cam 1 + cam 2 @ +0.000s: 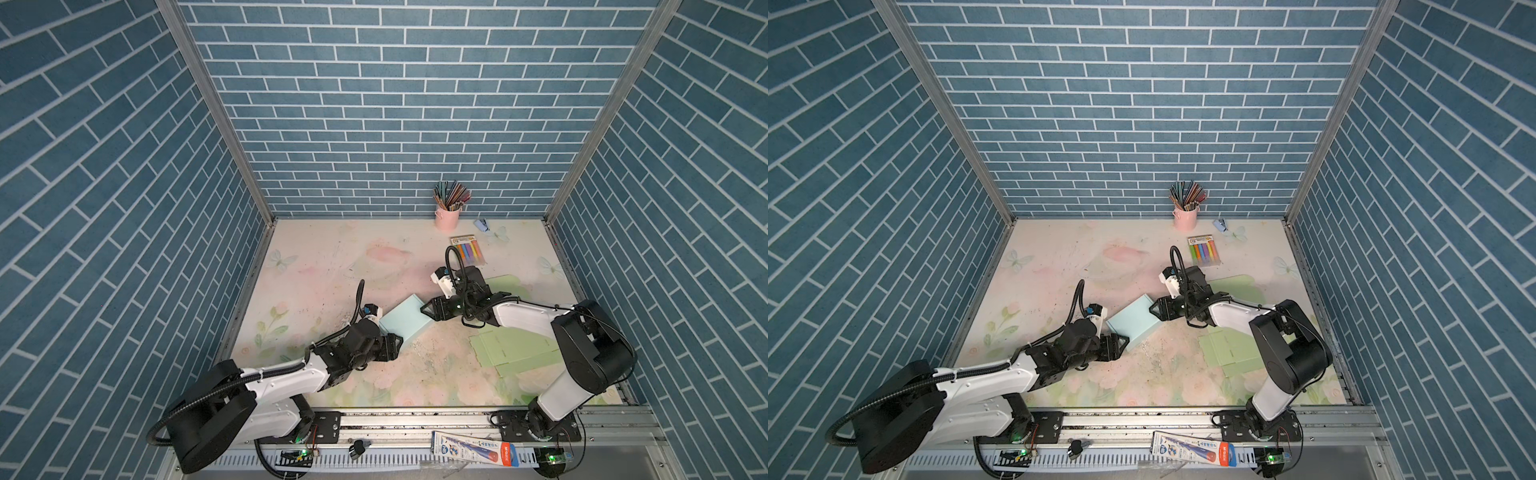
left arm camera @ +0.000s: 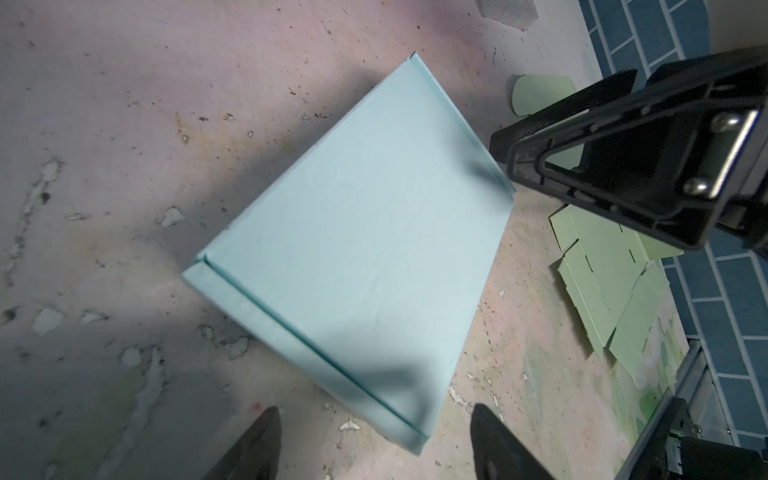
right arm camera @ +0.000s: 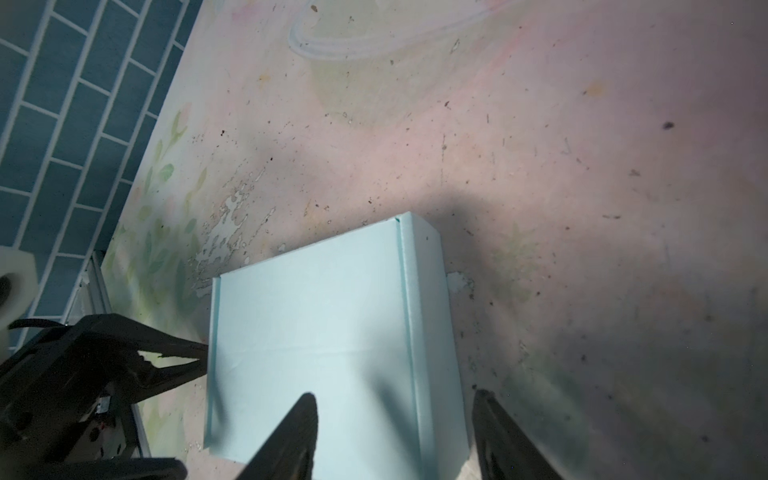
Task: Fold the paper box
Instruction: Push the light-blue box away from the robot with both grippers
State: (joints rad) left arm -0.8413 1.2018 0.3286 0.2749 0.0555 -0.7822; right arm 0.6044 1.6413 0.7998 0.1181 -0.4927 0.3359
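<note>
A: Left end effector [image 1: 397, 345], state and position?

B: Jaws spread, gripping nothing. In its wrist view the near corner of the light blue paper box [image 1: 405, 318] lies between the two fingers, and neither finger visibly touches it. In both top views it stands at the box's 7 o'clock.

A: Right end effector [image 1: 428, 311]?

B: Also spread, nothing clamped. It stands at the box's 2 o'clock. Its wrist view shows one finger over the lid and the other beyond the side wall, so the jaws straddle that edge. Whether they touch it I cannot tell.

A: Why opposite corners?

B: My reading: the box looks closed, with the lid seated and the seams flush. It lies flat near the middle of the desk [image 1: 332, 266], turned diagonally. Bracketed from two sides, it could not slide or spin if an edge were pressed home. The folding looks essentially complete.

A: Surroundings?

B: A flat green box blank [image 1: 511, 349] lies at the box's 4 o'clock, close by and partly under the right arm. A second green sheet [image 1: 509, 286] lies at 3 o'clock, behind the right wrist. A marker pack [image 1: 468, 250] lies at 1 o'clock. Past it, a pink cup of coloured pencils [image 1: 447, 218] stands by the back wall. A small blue item sits beside the cup, too small to name.

A: Obstructions?

B: Nothing lies between either end effector and the box. One risk is that the right arm hangs over the green blank, so a low retreat could drag it.
</note>
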